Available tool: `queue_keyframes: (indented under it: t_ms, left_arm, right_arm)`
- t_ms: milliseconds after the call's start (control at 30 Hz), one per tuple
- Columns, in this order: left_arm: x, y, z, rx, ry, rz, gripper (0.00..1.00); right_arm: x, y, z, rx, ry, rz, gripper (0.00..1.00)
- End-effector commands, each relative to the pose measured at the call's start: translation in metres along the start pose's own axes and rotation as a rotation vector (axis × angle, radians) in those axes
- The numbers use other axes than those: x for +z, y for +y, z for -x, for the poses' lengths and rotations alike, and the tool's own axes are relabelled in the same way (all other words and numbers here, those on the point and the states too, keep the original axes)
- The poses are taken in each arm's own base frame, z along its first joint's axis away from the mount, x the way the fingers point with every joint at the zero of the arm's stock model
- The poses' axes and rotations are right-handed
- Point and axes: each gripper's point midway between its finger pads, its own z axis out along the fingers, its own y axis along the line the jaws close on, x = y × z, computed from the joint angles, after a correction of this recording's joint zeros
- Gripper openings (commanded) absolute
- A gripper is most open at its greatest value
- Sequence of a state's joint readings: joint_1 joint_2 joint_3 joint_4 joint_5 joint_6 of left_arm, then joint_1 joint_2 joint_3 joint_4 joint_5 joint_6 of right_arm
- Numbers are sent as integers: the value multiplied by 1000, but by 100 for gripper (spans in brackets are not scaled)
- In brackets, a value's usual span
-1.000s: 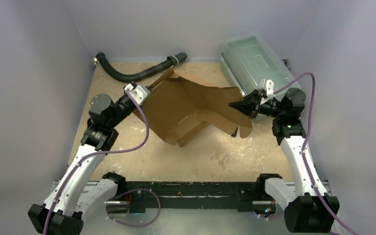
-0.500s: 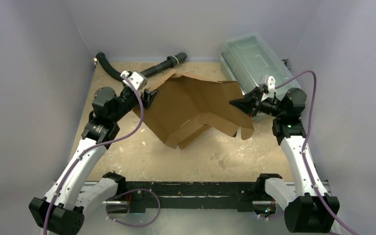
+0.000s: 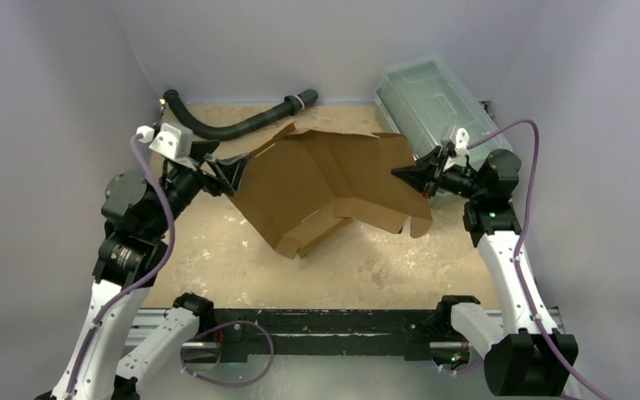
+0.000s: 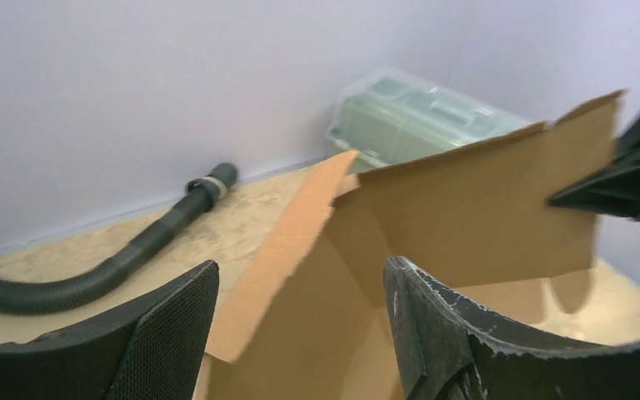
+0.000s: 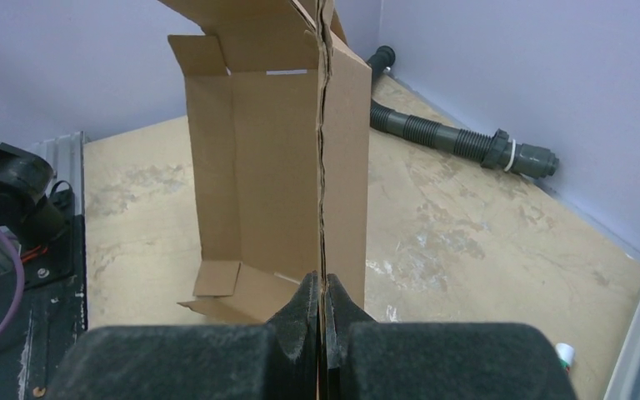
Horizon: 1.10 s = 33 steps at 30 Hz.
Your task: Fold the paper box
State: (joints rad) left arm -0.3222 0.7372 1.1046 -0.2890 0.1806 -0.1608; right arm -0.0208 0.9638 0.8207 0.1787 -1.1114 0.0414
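The paper box (image 3: 325, 185) stands partly unfolded at mid-table, pinched by the right gripper (image 5: 323, 292), with the left gripper (image 3: 235, 169) drawn back to its left edge.
Compared with half a second earlier, the left arm has swung outward and its wrist sits farther left. Its fingers (image 4: 162, 329) are spread wide to either side of the raised left flap, and whether they touch the cardboard cannot be told from these views. The right gripper has stayed in place, its jaws closed flat on the sheet's right edge. The sheet is tented, its near corner resting on the table (image 3: 358, 271), and it has scarcely shifted. A black corrugated hose (image 3: 217, 129) lies along the far wall, and a clear greenish bin (image 3: 433, 104) stands at the far right.
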Motion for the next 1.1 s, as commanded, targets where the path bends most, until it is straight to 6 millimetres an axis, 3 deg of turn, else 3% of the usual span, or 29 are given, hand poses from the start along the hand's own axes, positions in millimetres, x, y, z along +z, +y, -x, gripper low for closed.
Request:
queue_keyframes:
  t_ms: [0,100,200,433,567,867,1067]
  left_arm:
    - [-7,-37,5,-186,13,-160,72]
    - [1,-67,-5,-322,32,-335,72]
    - [6,-81,-14,-382,48,-430,72]
    - [31,-59,-38,-293,113,-330,74]
    - [47,-61,-51,-253,163,-319,73]
    - [71,-86,-56,145,58,-319,67]
    - [85,-72,-56,443,-28,-277,67]
  right_arm:
    - [-1,-3,26,-81,-33,-25,0]
    - [-2,-4,25,-81,-33,-29,0]
    - [-2,-4,25,-81,-32,-28,0]
    - [-1,-5,22,-75,-30,-25,0]
    - [-1,-6,21,-70,-28,-27,0]
    - [0,-3,20,-53,-33,-3,0]
    - [0,2,22,-43,-39,20,0]
